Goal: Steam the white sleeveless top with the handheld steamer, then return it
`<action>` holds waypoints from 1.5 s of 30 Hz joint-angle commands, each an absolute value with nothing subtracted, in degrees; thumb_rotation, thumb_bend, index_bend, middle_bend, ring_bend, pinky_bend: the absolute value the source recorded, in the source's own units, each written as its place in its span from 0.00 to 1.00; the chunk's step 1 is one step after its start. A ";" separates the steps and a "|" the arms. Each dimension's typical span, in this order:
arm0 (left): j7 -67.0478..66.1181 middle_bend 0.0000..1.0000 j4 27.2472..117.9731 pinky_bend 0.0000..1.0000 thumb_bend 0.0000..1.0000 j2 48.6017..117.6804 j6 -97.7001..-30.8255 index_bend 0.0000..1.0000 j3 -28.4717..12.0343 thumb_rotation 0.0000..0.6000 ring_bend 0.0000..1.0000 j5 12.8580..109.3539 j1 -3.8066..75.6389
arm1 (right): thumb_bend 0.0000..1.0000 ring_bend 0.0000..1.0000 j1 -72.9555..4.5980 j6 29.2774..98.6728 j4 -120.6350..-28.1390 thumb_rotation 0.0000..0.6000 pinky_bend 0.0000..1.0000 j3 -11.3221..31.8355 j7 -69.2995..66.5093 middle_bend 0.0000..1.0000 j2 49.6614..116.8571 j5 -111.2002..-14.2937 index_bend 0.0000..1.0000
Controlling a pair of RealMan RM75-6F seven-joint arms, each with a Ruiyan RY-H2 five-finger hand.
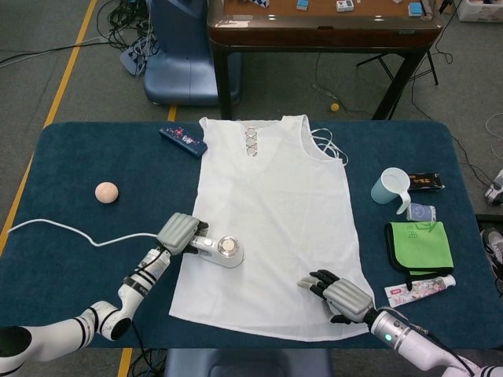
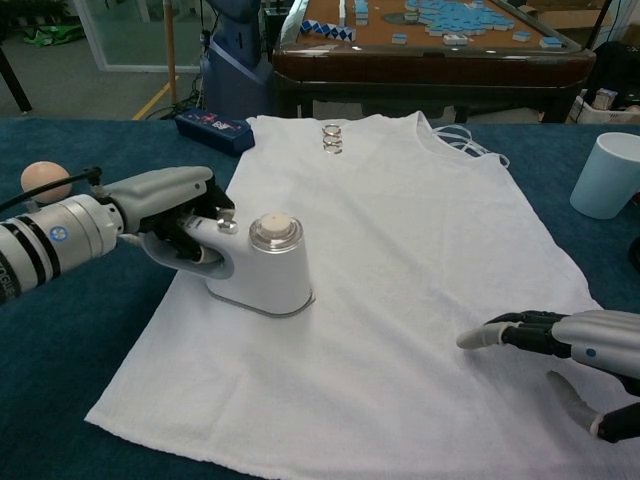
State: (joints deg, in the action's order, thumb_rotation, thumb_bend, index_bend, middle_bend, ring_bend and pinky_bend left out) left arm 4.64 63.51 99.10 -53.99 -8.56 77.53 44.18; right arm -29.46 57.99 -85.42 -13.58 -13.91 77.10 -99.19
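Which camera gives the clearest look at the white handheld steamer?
The chest view: the white handheld steamer shows larger and side-on, its base on the white sleeveless top and its handle gripped by the left hand. The head view shows it small, from above.

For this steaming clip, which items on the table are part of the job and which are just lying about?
Job:
white sleeveless top, flat on the table
white handheld steamer, gripped by left hand
right hand, resting on the top's hem

Lying about:
peach ball
dark blue box
pale blue cup
folded green cloth
toothpaste tube
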 commanded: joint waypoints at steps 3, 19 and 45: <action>7.84 0.82 56.42 0.71 0.31 101.96 -52.23 0.85 -10.89 1.00 0.67 76.26 46.14 | 0.84 0.02 -29.47 57.88 -85.74 0.98 0.02 -13.36 -13.57 0.11 77.06 -99.04 0.00; 17.32 0.82 42.26 0.70 0.31 106.23 -52.33 0.85 -13.15 1.00 0.67 75.55 47.26 | 0.84 0.02 -29.64 57.11 -86.29 0.98 0.02 -12.90 -12.98 0.11 77.02 -98.63 0.00; 9.04 0.82 63.90 0.70 0.31 100.88 -57.54 0.85 -4.49 1.00 0.66 84.12 43.55 | 0.84 0.02 -29.42 57.46 -86.37 0.98 0.02 -13.47 -13.30 0.11 77.07 -99.57 0.00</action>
State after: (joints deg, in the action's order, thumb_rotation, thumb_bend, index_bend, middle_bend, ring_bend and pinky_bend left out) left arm 9.60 63.11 101.27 -57.26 -5.06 83.55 43.80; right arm -29.42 57.46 -86.38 -13.47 -13.30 77.07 -99.57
